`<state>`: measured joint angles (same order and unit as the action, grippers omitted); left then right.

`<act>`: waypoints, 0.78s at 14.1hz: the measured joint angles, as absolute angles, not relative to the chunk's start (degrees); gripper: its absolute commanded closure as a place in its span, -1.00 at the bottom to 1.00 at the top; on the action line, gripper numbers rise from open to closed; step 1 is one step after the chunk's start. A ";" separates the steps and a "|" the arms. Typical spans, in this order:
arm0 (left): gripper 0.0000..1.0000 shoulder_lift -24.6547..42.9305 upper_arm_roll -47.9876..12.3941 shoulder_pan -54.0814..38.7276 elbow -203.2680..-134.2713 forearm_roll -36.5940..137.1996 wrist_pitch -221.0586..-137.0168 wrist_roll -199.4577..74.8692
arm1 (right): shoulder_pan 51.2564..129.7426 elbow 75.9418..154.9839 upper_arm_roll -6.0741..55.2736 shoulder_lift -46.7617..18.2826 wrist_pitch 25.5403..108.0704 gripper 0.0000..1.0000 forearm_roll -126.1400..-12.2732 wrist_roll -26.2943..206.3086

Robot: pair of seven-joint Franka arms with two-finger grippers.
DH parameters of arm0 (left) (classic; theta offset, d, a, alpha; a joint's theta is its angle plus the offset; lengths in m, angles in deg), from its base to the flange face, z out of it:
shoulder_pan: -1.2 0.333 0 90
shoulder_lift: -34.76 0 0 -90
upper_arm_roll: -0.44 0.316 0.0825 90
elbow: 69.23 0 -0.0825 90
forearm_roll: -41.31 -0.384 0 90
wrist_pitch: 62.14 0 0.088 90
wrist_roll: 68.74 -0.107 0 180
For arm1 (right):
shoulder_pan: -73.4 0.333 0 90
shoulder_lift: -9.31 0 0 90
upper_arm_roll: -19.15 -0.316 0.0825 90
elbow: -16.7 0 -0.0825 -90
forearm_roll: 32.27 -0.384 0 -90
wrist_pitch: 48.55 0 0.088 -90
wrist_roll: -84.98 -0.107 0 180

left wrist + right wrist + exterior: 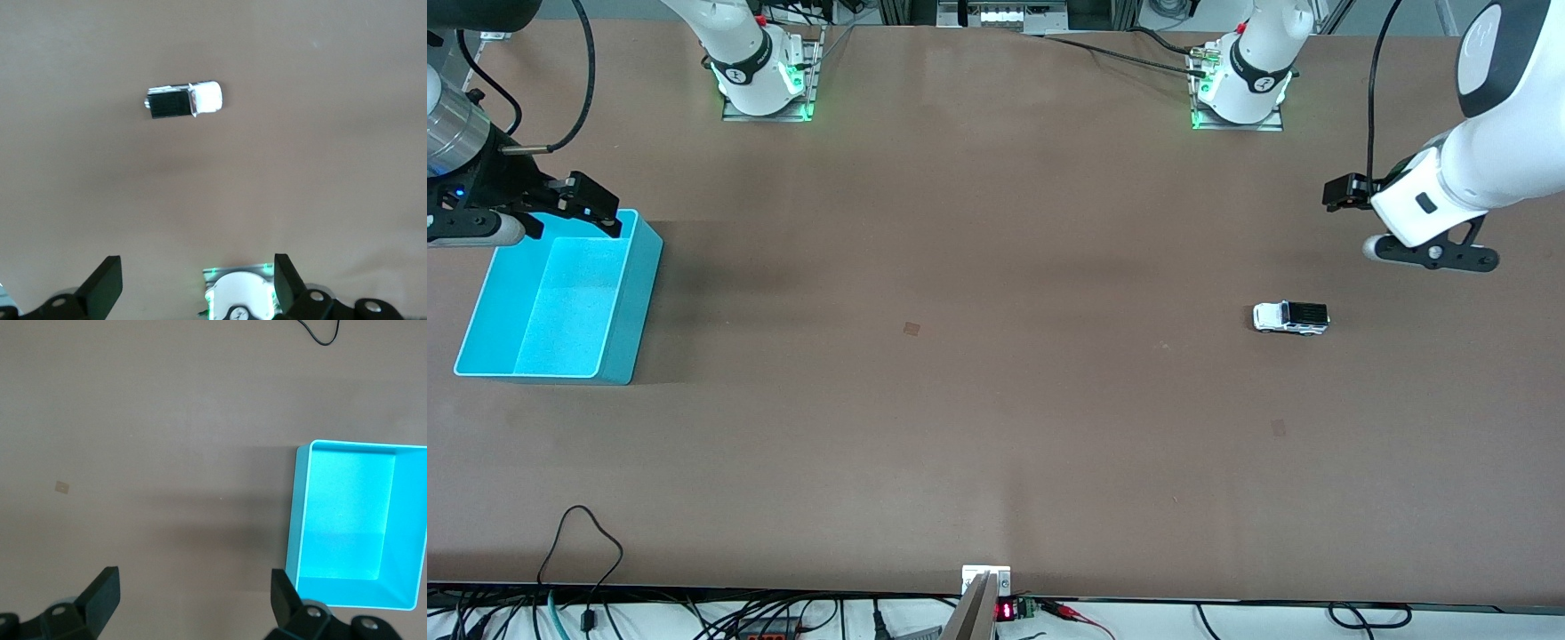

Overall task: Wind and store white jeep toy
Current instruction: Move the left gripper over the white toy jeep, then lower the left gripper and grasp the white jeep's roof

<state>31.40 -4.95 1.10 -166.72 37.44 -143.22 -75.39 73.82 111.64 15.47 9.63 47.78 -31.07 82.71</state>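
Table [996,400], brown and matte, fills the scene, with cables along its edge nearest the front camera. Bin [551,302], cyan and empty, sits at the right arm's end, and the right gripper [560,206] hangs over the bin's farther rim, fingers spread wide, holding nothing; that arm waits. Left gripper [1369,209] hovers over bare table at the left arm's end, fingers likewise spread and empty. Jeep [1291,317] stands on its wheels on the open table, nearer the front camera than the spot under the left gripper and toward the table's middle from it, well apart from the bin. Its long axis runs along the table's length, so the left arm is clearly the closer one to reach it, probably pinching across the narrow body.
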 measured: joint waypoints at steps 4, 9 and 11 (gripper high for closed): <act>-1.00 29.80 -4.79 1.48 -166.81 37.38 -142.85 -92.11 | 73.82 111.59 15.47 9.64 47.78 -1.00 -31.07 82.71; -1.00 27.07 -4.68 3.96 -168.90 34.99 -147.36 -111.27 | 73.80 111.51 15.48 9.64 47.78 -1.00 -31.07 82.71; -1.00 26.76 -4.67 5.11 -172.28 34.39 -152.23 -119.26 | 73.80 111.50 15.48 9.65 47.78 -1.00 -31.07 82.71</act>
<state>26.76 -4.67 5.11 -172.28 34.39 -152.23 -119.26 73.80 111.50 15.48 9.65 47.78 -31.07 82.71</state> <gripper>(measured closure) 0.000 0.000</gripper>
